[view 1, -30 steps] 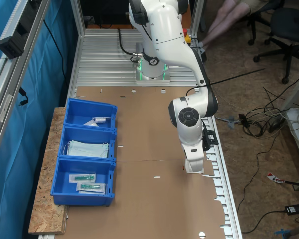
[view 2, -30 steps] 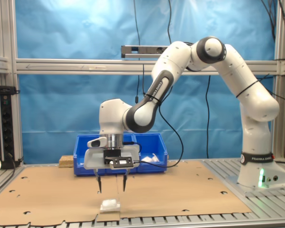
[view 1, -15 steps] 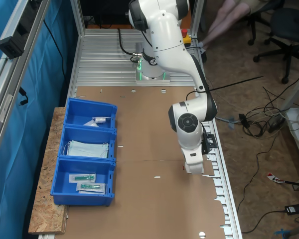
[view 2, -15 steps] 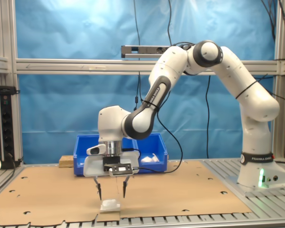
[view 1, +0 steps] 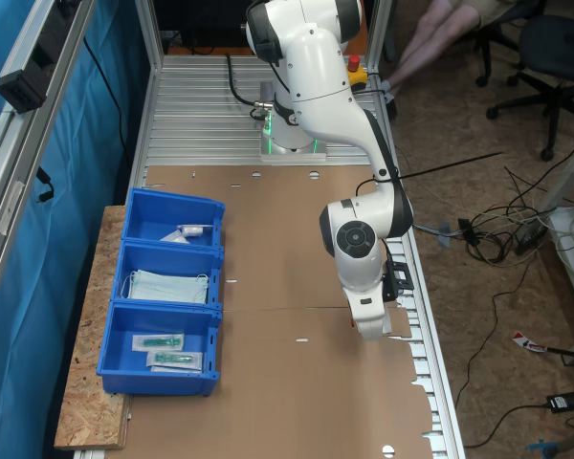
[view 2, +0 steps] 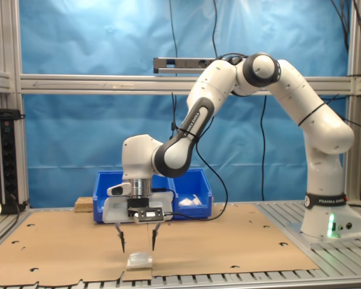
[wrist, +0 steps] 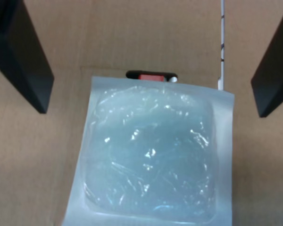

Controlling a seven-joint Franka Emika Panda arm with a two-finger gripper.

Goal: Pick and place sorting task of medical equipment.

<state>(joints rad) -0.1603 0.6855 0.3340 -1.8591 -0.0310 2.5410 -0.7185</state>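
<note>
One small white squarish soft packet (view 2: 139, 259) lies flat on the brown cardboard sheet (view 2: 60, 247) covering the bench, close to the sheet's edge nearest the second exterior camera. The arm's hand (view 2: 137, 245) hangs straight above it, fingers pointing down and spread wide, holding nothing. In the wrist view the packet (wrist: 151, 150) sits between the two dark fingers (wrist: 23, 52), which stand clear of its sides; that stance suggests the hand is lined up so the fingers can come down either side and pinch across the soft padded middle.

Well apart from the packet, a row of three blue plastic bins (view 1: 163, 306) stands along the first exterior view's left side of the bench. Each seems reserved for one kind of item: pale blue face masks (view 1: 167, 285) in the middle, clear packets with green sticks (view 1: 167, 350) in the nearest, and a small white item (view 1: 189, 231) in the farthest. That last bin looks the likely home for the packet.
</note>
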